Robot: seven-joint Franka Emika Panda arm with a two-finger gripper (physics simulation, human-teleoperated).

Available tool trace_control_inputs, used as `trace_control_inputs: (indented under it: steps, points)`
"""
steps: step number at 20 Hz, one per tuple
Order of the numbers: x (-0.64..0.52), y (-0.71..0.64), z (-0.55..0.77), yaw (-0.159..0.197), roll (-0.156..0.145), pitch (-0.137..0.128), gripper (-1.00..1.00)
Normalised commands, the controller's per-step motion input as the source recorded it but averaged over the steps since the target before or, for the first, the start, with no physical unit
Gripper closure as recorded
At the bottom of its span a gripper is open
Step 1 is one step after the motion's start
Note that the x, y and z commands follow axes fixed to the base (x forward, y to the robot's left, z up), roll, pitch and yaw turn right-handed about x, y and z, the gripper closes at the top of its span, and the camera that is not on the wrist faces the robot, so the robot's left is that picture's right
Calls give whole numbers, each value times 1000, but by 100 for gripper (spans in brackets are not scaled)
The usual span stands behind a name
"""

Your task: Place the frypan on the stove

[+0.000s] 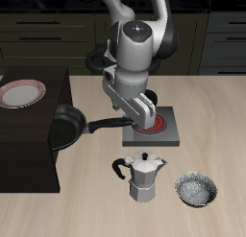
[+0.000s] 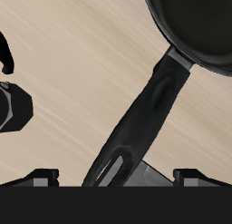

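My claw (image 1: 128,120) hangs low over the pale wooden table (image 1: 216,111), open around the long dark grey handle of the frypan (image 1: 65,129) near its free end. In my wrist view, the handle runs as a smooth, slightly swollen bar with a slot near its tip, and passes between my two dark fingertips (image 2: 34,180). The frypan (image 2: 201,28) is round, black and shallow. Its bowl sticks out from under the top of a dark cabinet on the table. On that dark surface, farther back, sits a white plate (image 1: 22,93) with a red rim. The stove (image 1: 159,133), a flat grey square with a red spiral coil, lies just past my claw, partly hidden by my arm. Nearer the table's front edge stand a faceted silver moka pot (image 1: 144,175) and a small speckled grey bowl (image 1: 196,190).
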Motion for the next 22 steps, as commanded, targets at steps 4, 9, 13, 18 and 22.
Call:
trace_control_inputs:
  steps: [4, 9, 13, 18, 22]
  points:
    - [42, -61, -201, -23, -6, 27, -100]
    - [-14, -4, -198, -6, 17, 4, 100]
    - [-10, 47, -10, 38, 17, -1, 100]
    - [14, 13, 70, -15, 6, -7, 100]
    - [-24, 56, 98, 18, 0, -2, 100]
